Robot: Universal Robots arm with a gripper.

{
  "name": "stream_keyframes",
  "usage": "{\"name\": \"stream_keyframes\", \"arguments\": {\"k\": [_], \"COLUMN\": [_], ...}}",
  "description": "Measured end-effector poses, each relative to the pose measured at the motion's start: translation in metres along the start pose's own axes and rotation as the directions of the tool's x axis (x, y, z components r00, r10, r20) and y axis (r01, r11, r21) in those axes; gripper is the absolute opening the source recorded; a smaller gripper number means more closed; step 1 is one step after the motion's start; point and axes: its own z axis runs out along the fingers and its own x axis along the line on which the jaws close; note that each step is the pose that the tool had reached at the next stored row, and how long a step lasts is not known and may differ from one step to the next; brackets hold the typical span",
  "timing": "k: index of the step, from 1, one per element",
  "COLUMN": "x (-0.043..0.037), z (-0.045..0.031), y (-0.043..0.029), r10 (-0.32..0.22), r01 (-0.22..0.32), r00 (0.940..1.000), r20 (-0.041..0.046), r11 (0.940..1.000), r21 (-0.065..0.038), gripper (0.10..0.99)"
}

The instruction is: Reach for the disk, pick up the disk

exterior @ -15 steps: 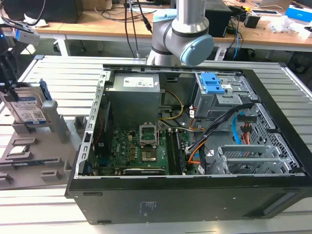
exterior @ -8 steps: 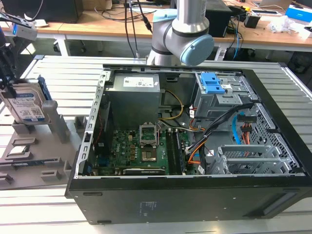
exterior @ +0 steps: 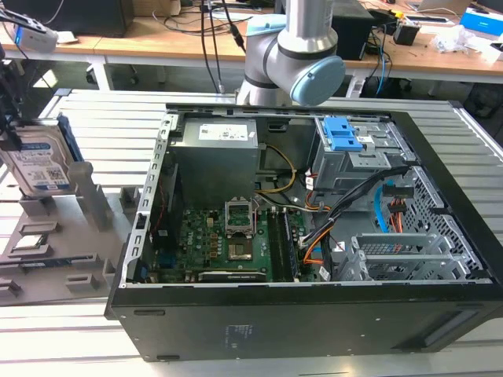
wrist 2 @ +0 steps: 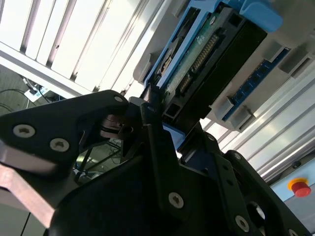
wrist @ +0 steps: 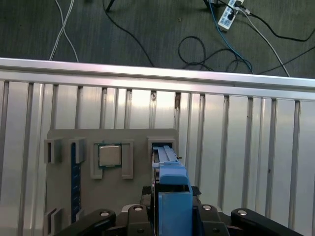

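disk [exterior: 41,161] standing upright on edge over the grey fixture plate [exterior: 78,243], at nine o'clock of the open computer case [exterior: 299,326] in the exterior view. in the first wrist view the gripper [wrist: 172,194] pinches the disk's blue-railed end, one finger on each side, above an open slot of the plate, near a seated processor chip [wrist: 110,155].

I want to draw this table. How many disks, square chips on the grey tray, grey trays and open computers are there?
Disk: 1
Square chip: 1
Grey tray: 1
Open computer: 1
Total: 4
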Motion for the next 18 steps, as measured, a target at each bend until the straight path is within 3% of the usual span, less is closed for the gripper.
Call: {"name": "stream_keyframes", "arguments": {"k": [18], "x": [0.0000], "z": [-0.0313], "y": [0.0009], "r10": [0.000], "r01": [0.000], "r00": [1.0000], "r20": [-0.0001], "r11": [1.0000], "r21": [0.000], "gripper": [0.365]}}
